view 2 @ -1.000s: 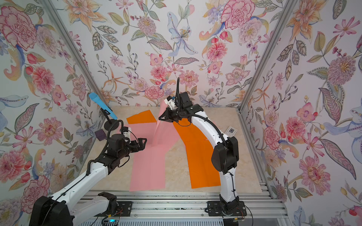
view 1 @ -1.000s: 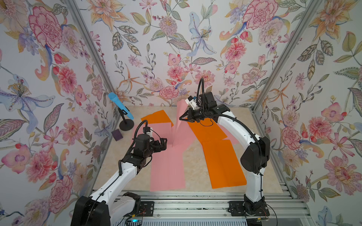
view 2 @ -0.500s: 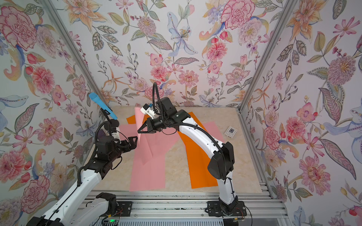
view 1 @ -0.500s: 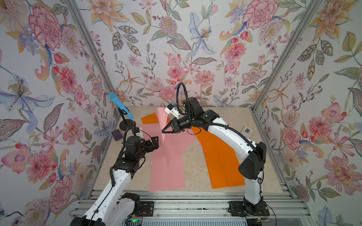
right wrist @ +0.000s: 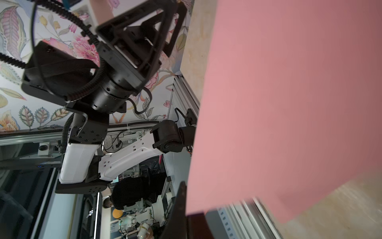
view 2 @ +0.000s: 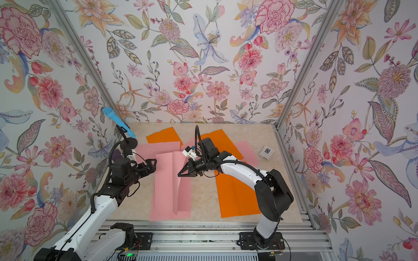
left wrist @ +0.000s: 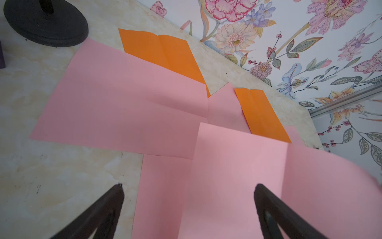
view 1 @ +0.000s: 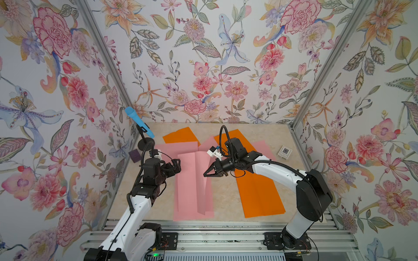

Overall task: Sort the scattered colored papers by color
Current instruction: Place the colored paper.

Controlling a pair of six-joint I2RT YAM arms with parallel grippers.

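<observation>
Right jaws: closed flat on one edge of the held pink sheet (view 1: 192, 180), lifted off the table (view 1: 226, 198).
Held pink sheet: curves down from the right jaws to the table and spreads toward the left jaws, lying over a second pink sheet (left wrist: 161, 186).
Left jaws: spread wide and empty, hovering at the side of the pink pile opposite the right jaws.
Crosswise pink sheet (view 1: 176, 148): flat on the table, just ahead of the left jaws.
Back orange sheet (view 1: 181, 135): beyond the crosswise pink sheet, well clear of both jaws.
Long orange sheet (view 1: 257, 194): flat behind the right jaws, under that arm.
Fourth pink sheet (view 1: 264, 146): behind the right jaws, touching the long orange sheet.
White printed card (view 1: 284, 152): well behind the right jaws.
Dark purple block (view 1: 135, 155): behind the left jaws, near the black microphone stand (view 1: 146, 144).
</observation>
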